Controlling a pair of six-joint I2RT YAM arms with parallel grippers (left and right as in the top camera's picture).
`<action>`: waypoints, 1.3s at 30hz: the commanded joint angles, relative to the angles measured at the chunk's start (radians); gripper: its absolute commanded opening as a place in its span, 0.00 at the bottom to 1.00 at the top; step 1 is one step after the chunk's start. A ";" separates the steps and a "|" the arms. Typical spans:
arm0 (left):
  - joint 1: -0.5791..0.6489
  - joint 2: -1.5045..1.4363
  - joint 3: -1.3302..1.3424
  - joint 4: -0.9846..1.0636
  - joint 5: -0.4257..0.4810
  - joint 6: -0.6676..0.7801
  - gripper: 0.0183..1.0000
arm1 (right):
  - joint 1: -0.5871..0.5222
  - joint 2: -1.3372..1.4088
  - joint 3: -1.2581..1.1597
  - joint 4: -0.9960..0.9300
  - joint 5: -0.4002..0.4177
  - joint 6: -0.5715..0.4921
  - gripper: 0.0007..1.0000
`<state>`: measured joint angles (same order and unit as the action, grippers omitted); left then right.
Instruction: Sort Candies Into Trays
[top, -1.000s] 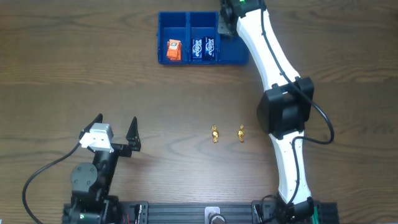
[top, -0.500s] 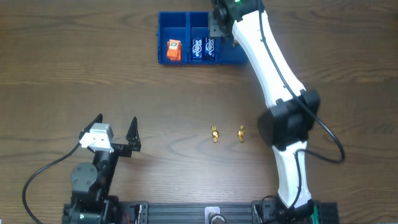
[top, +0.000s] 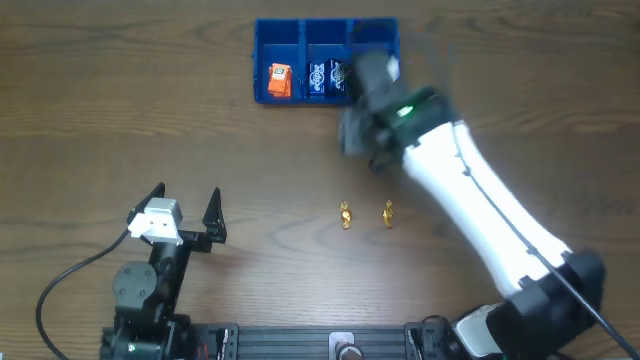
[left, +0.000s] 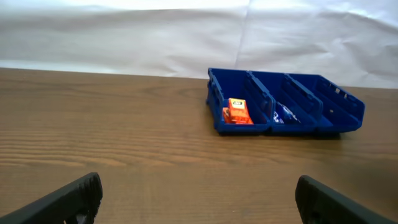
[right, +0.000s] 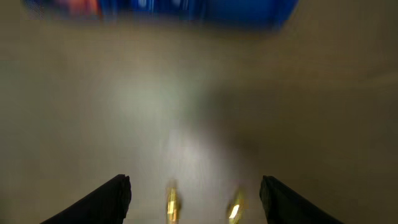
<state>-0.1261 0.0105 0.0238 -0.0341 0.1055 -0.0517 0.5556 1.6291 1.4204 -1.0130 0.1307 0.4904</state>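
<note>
A blue tray (top: 258, 60) with three compartments stands at the back of the table. Its left compartment holds an orange candy (top: 280, 80), its middle one dark blue candies (top: 328, 75). Two gold-wrapped candies (top: 345, 214) (top: 388, 212) lie side by side mid-table. My right gripper (top: 362, 140) hangs blurred between tray and gold candies. In its wrist view it (right: 196, 199) is open, with both gold candies (right: 172, 202) (right: 234, 208) below between the fingers. My left gripper (top: 187, 205) stands open at the near left, facing the tray (left: 216, 109) and orange candy (left: 237, 111).
The dark wooden table stretches bare around the tray and the gold candies. A white sheet (left: 186, 37) backs the table's far edge. The left arm's cable (top: 60, 285) loops near the front left.
The right arm has swung back from over the tray's right end toward the middle of the table, above the gold candies. The left arm has stayed still.
</note>
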 joint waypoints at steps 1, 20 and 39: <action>0.003 -0.006 -0.019 -0.034 0.015 0.004 1.00 | 0.088 0.020 -0.185 0.052 -0.079 0.164 0.70; 0.003 -0.006 -0.019 -0.034 0.015 0.004 1.00 | 0.136 0.276 -0.261 0.129 -0.104 0.221 0.69; 0.003 -0.006 -0.019 -0.034 0.015 0.004 1.00 | 0.134 0.314 -0.262 0.120 -0.111 0.243 0.30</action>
<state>-0.1261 0.0105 0.0238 -0.0338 0.1059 -0.0513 0.6888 1.9087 1.1713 -0.8890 -0.0044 0.7235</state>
